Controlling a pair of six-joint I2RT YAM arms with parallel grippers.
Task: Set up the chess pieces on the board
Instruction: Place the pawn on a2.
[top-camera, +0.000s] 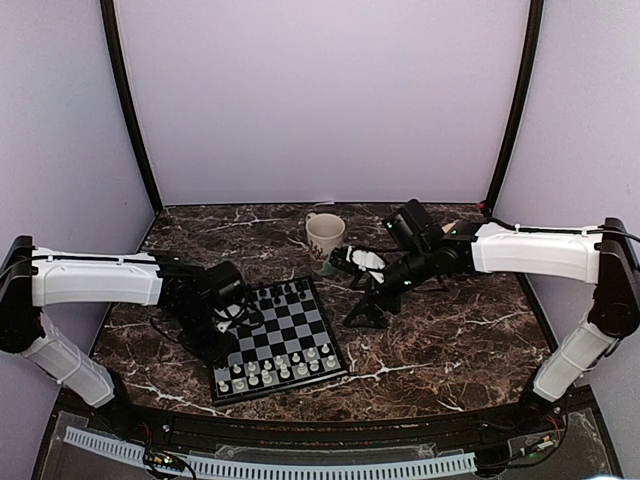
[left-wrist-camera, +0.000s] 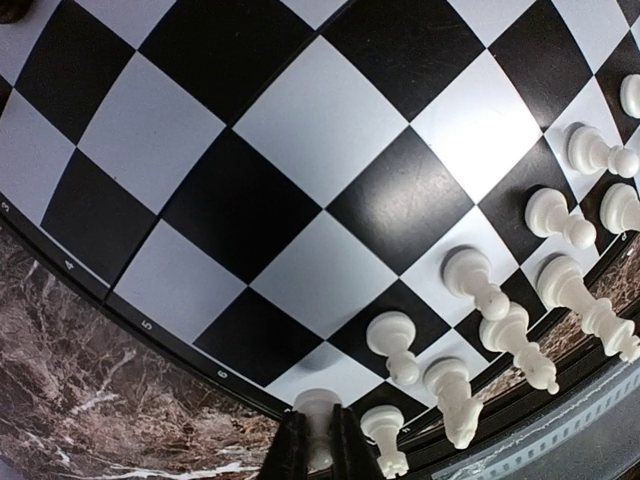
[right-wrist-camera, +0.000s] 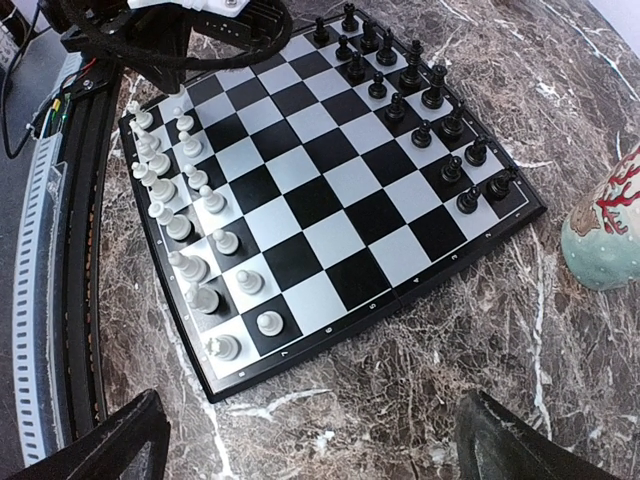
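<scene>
The board (top-camera: 283, 335) lies in front of the arms, also seen in the right wrist view as board (right-wrist-camera: 330, 190). White chess pieces (right-wrist-camera: 185, 215) line two rows on one side and black ones (right-wrist-camera: 420, 90) the opposite side. My left gripper (left-wrist-camera: 316, 450) is shut on a white pawn (left-wrist-camera: 318, 412), held just over the board's numbered edge beside the other white pieces (left-wrist-camera: 480, 300). In the top view the left gripper (top-camera: 228, 330) hangs over the board's left edge. My right gripper (right-wrist-camera: 310, 450) stands wide open over bare marble beside the board, with nothing between its fingers (right-wrist-camera: 110, 445).
A white mug (top-camera: 324, 237) with a red coral pattern stands behind the board, and the mug (right-wrist-camera: 605, 235) sits right of the board in the right wrist view. The left arm (right-wrist-camera: 180, 30) overhangs the board's left edge by the white pieces. The tabletop is dark veined marble (top-camera: 450, 340).
</scene>
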